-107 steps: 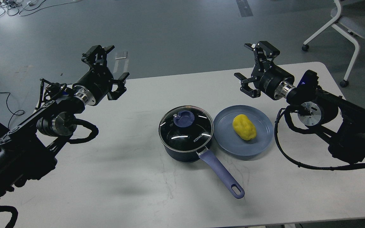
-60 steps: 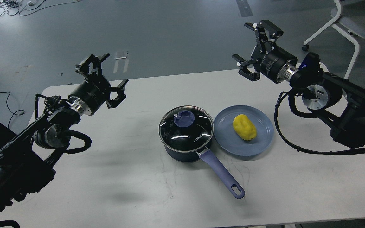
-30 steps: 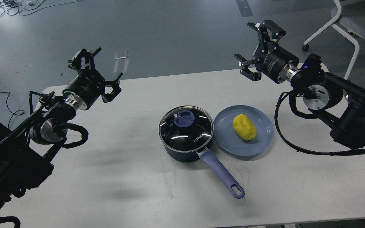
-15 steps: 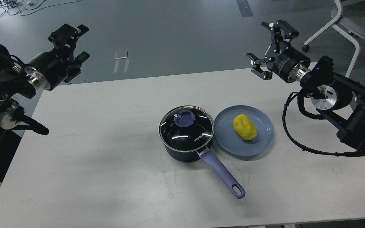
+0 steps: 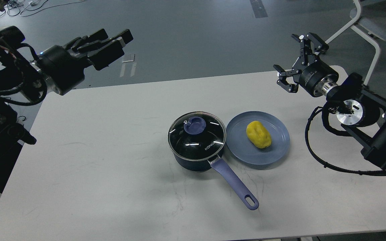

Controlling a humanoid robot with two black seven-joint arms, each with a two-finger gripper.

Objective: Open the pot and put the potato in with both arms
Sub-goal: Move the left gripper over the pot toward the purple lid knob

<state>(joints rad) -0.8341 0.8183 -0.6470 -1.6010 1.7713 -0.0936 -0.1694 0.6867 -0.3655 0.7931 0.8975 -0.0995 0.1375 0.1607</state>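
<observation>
The saucepan (image 5: 197,142) sits near the middle of the table (image 5: 112,140) with its glass lid (image 5: 197,135) on, its lavender handle (image 5: 235,184) pointing toward the near right. The potato (image 5: 258,134) lies on a round blue-grey plate (image 5: 243,150) just to the right of the pan, the plate's rim almost touching the pan's side. Nothing of the task appears done yet.

The left gripper (image 5: 107,42) hangs over the far left corner, well apart from the pan; it is seen side-on and dark, so I cannot tell whether its fingers are spread or pressed together. The right gripper (image 5: 297,58) hovers above the far right edge with its fingers spread wide and holding nothing.

The likely trouble is at the lid's small lavender knob (image 5: 194,126): it is low and rounded, so an off-centre pinch could slip or drag the light pan sideways into the plate. The potato is lumpy and could roll off the shallow plate if nudged. With pan and plate so close, both arms working at once may crowd each other.

Beyond the table, an office chair (image 5: 364,30) stands at the far right and cables (image 5: 18,5) lie on the floor at the far left; neither blocks the reach.
</observation>
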